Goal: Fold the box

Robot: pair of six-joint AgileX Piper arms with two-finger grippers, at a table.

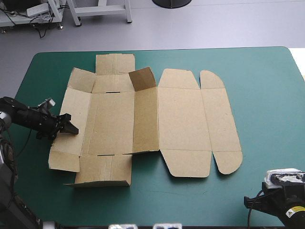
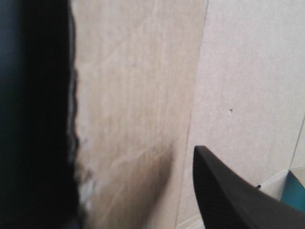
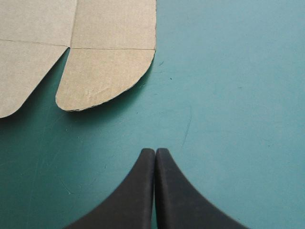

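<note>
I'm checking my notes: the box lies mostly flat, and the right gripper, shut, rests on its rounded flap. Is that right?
Not quite. The right gripper is shut, but it is over bare cover, apart from the rounded flap, as the right wrist view shows. The box does lie mostly flat.

Item 1, logged from my console: table (image 1: 262, 168), single, far corners rounded. Item 2: teal-green cover (image 1: 267, 86), lying flat and smooth over the top. On the right wrist feed I see faint thin scratches (image 3: 187, 128) in it.
</note>
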